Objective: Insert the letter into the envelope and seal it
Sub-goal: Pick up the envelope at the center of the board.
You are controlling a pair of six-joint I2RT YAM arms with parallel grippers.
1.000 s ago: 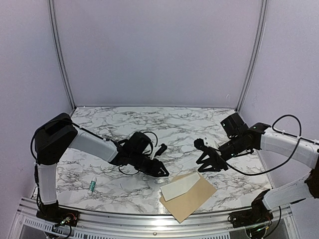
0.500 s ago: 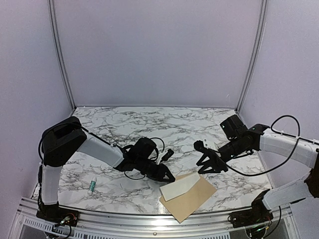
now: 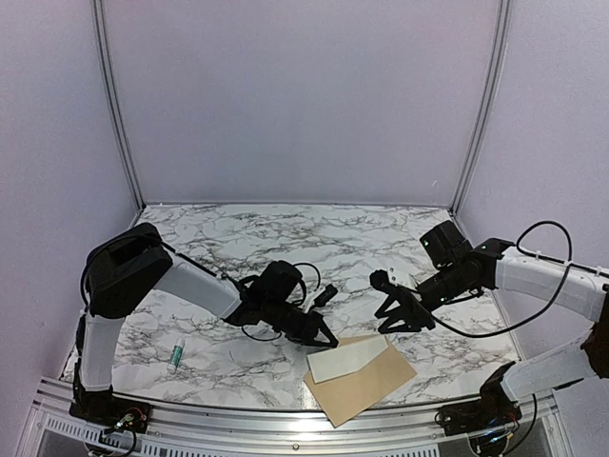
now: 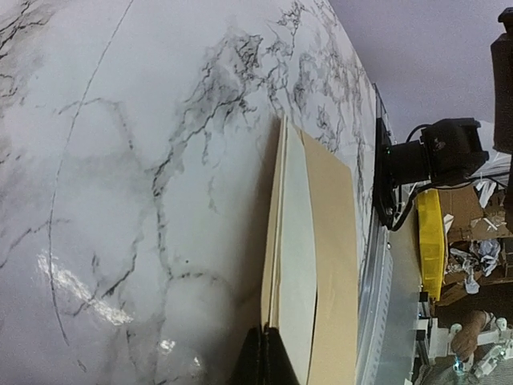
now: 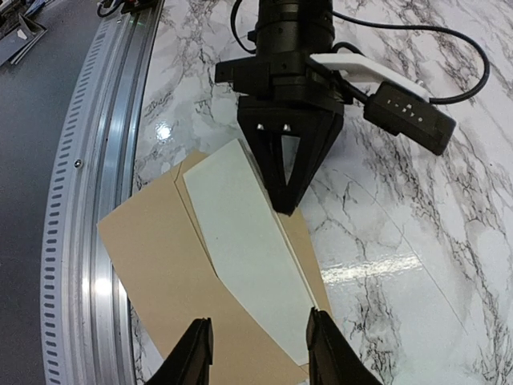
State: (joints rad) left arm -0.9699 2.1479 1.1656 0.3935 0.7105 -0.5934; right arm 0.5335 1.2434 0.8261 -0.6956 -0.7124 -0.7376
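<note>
Left jaws newly shut at cream letter (image 3: 344,360) on tan envelope (image 3: 367,386), right jaws open

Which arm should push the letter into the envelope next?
Probably left. The left hand is shut at the edge of the letter, which lies on the envelope, so it could nudge it. The right hand hovers open above, touching nothing.

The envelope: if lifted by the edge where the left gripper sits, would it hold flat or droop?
Probably hold flat: the envelope looks like stiff card lying flat, though the left gripper meets only one edge. It likely weighs little, so it may slide on the glossy marble table when pushed. The pale letter with it could shift separately.
</note>
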